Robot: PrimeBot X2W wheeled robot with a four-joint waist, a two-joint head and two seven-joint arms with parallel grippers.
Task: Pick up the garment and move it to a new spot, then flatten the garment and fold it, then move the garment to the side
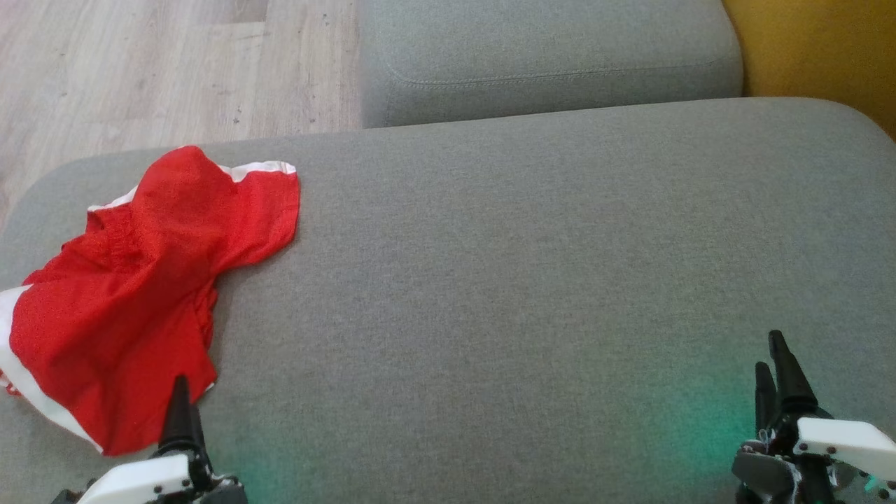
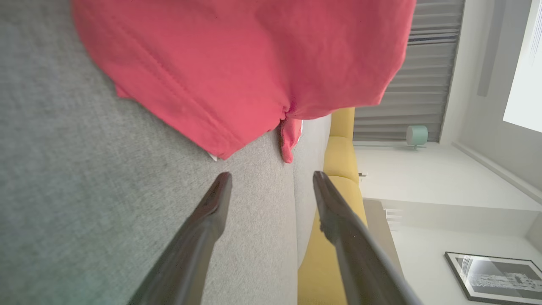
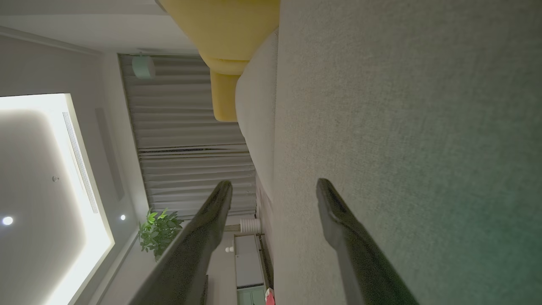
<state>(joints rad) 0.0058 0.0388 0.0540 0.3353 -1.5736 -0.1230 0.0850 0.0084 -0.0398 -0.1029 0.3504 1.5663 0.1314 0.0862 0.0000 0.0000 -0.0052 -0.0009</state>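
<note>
Red garment (image 1: 140, 280) with white trim, crumpled at the left end of the grey cushion (image 1: 525, 280).
Left hand (image 2: 271, 178) hovers at the garment's near edge, fingers spread, the cloth lying just beyond the tips. Right hand (image 1: 767, 350) sits over bare cushion, well apart from the garment, fingers also spread and holding nothing. Wooden floor (image 1: 140, 63) beyond the far left corner; yellow upholstery (image 1: 819, 42) far right.

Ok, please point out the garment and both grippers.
garment (image 1: 143, 280): head view, middle of the red cloth.
left gripper (image 2: 272, 175): left wrist view, midway between its fingertips.
right gripper (image 3: 275, 183): right wrist view, midway between its fingertips.
</note>
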